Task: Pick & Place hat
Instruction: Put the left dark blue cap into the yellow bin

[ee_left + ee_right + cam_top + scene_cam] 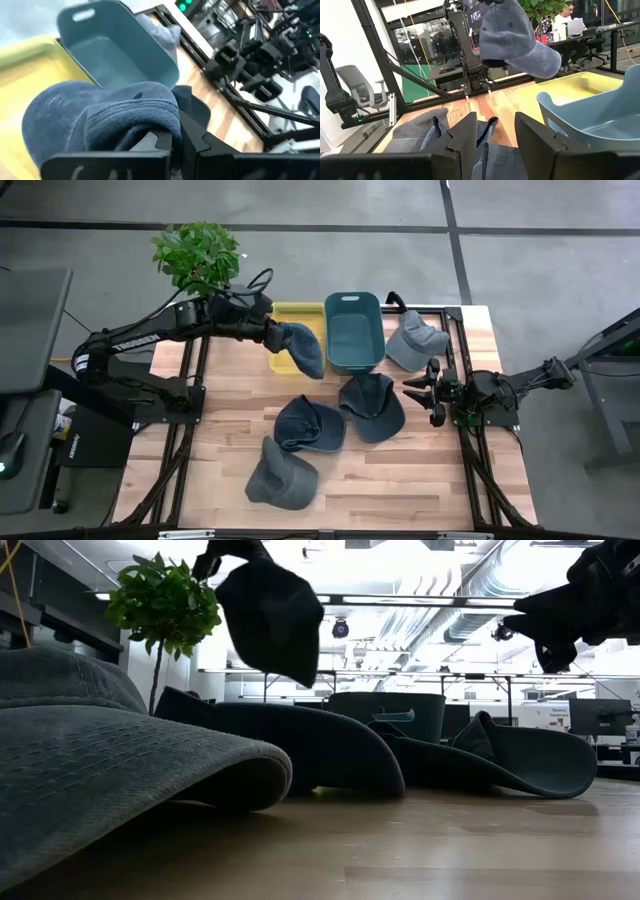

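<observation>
A grey cap is seen lying closest in the low view, at the near edge of the wooden bench, with two more dark caps laid flat just behind it toward the middle. A blue denim hat is held aloft by the left gripper, whose fingers are clamped tight on the fabric at the hat's edge; the hat hangs down from the gripper and is carried clear of the bench, above the yellow tray and just beside the teal bin. In the left wrist view the hat is bunched directly over the gripper's dark fingers, with the tray and bin beyond it. A fifth, lighter grey cap is left on the bench on the far side of the bin. The right gripper is kept well above the bench's right edge, its fingers parted and nothing held between them, near the cap at the middle. A potted plant is placed at the far left corner.
</observation>
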Tool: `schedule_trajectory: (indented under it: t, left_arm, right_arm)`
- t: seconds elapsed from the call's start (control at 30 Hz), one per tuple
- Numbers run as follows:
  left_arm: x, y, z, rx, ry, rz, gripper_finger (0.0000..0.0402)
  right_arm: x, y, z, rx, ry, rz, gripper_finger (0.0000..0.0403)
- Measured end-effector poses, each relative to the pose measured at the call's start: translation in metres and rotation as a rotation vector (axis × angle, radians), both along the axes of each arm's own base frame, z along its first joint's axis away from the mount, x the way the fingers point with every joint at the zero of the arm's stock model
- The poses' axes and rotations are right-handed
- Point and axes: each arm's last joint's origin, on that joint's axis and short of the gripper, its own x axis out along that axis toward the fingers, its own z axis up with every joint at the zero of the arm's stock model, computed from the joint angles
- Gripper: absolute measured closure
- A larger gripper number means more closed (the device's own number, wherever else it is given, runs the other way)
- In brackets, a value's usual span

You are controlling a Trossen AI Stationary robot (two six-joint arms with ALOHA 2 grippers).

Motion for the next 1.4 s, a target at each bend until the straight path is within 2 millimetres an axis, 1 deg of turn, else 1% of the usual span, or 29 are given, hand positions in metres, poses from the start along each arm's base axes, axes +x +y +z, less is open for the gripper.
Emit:
schedule_trajectory:
  t: [0.1,0.4,0.57,0.63,0.77,1.03,1.17,1.4]
  left_arm:
    - [0.0006,0.0004,0.0052,0.026,-0.043,-0.002,0.0402]
    - [0.0019,0.0002,0.0054,0.027,-0.051,-0.022,0.0402]
    - [0.0019,0.0001,0.0054,0.026,-0.051,-0.024,0.0402]
    - [0.0019,0.0002,0.0054,0.026,-0.051,-0.024,0.0402]
    - [0.0017,0.0007,0.0054,0.050,-0.043,-0.016,0.0401]
    - [0.0037,0.0033,0.0032,0.123,-0.006,0.017,0.0402]
    - [0.0032,0.0042,0.0035,0.151,0.002,0.042,0.0401]
    - [0.0030,0.0048,0.0037,0.177,0.011,0.055,0.0401]
  right_arm:
    - [0.0000,0.0000,0.0000,0.000,0.000,0.000,0.0274]
    - [0.0000,0.0000,0.0000,0.000,0.000,0.000,0.0274]
    - [-0.0007,-0.0028,0.0028,-0.009,-0.023,-0.099,0.0274]
    - [-0.0009,-0.0033,0.0039,0.004,-0.036,-0.113,0.0274]
    - [-0.0007,-0.0027,0.0035,0.047,-0.040,-0.088,0.0274]
    - [-0.0007,-0.0027,0.0036,0.055,-0.041,-0.088,0.0274]
    - [-0.0007,-0.0024,0.0036,0.102,-0.049,-0.076,0.0274]
    - [-0.0007,-0.0025,0.0039,0.107,-0.053,-0.077,0.0274]
